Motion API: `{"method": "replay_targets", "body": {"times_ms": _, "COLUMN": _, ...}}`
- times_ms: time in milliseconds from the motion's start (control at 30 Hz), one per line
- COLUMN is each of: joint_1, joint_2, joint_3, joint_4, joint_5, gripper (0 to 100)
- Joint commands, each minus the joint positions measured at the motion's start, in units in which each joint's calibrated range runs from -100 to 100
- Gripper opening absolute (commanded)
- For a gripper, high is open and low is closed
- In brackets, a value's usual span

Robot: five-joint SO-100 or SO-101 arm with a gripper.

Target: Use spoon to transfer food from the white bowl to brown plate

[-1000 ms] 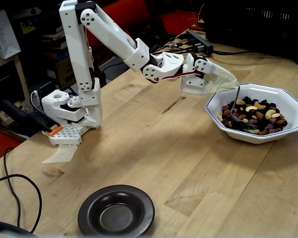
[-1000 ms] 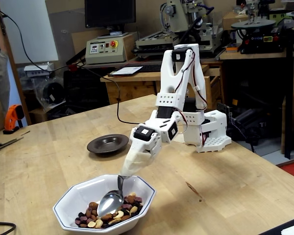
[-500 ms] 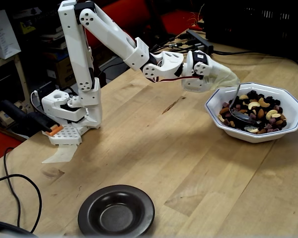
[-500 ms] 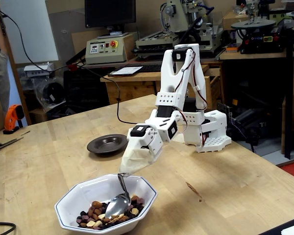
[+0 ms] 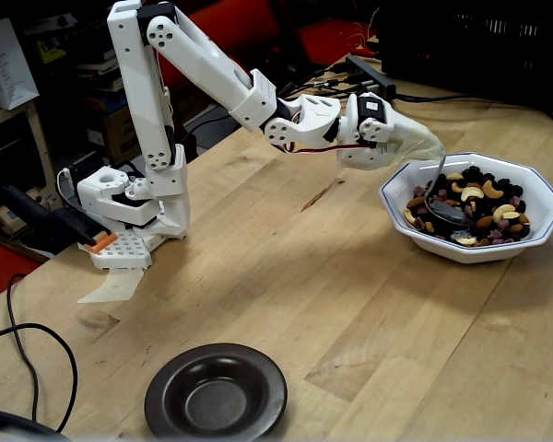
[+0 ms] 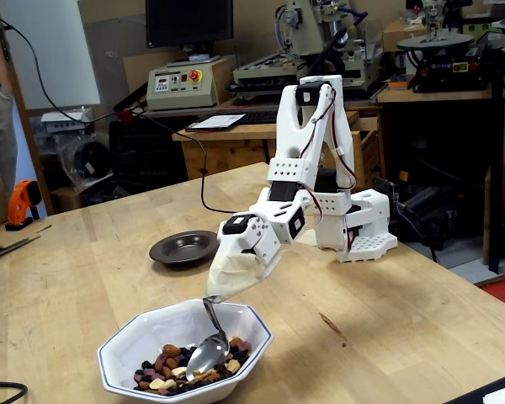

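In a fixed view from the table's near side: white arm reaches rightward over the wooden table [image 5: 286, 276]. Gripper [image 5: 431, 152] clenched on the spoon [image 5: 442, 204] by its thin handle, which hangs down into the white bowl [image 5: 544, 226]. Spoon bowl lies low among the food [image 5: 484, 207], mixed cashews, almonds and dark bits. Brown plate [image 5: 217, 391] sits well apart at the bottom edge, bare inside. Black cable [image 5: 23, 345] loops at lower left.

Against half a second ago: spoon bowl has barely moved in the nuts; white bowl has barely shifted; plate unchanged.

In a fixed view from the opposite side: gripper [image 6: 215, 296] points nearly level over the white bowl [image 6: 122, 349], jaws closed around the spoon [image 6: 208, 353] handle. Shiny spoon bowl rests on the food [image 6: 172, 374] near the dish's middle. Brown plate [image 6: 185, 247] lies behind, beside the arm, well apart from the bowl.

Since the earlier frame: spoon has dropped slightly lower into the heap; wrist has turned noticeably.
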Motion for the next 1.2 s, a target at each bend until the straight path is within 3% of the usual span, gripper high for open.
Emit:
{"method": "replay_targets", "body": {"times_ms": 0, "joint_1": -0.6, "joint_2": -6.3, "joint_3": -1.1, "joint_4": -0.2, "joint_5": -0.3, "gripper": 4}}
{"method": "replay_targets", "body": {"times_ms": 567, "joint_1": -0.4, "joint_2": -7.8, "joint_3": -1.2, "joint_4": 0.1, "joint_5": -0.2, "gripper": 4}}
{"method": "replay_targets", "body": {"times_ms": 900, "joint_1": -0.4, "joint_2": -7.8, "joint_3": -1.9, "joint_4": 9.7, "joint_5": -0.2, "gripper": 4}}
{"method": "replay_targets", "body": {"times_ms": 1167, "joint_1": -1.1, "joint_2": -7.8, "joint_3": -2.0, "joint_4": 10.2, "joint_5": -0.3, "gripper": 4}}
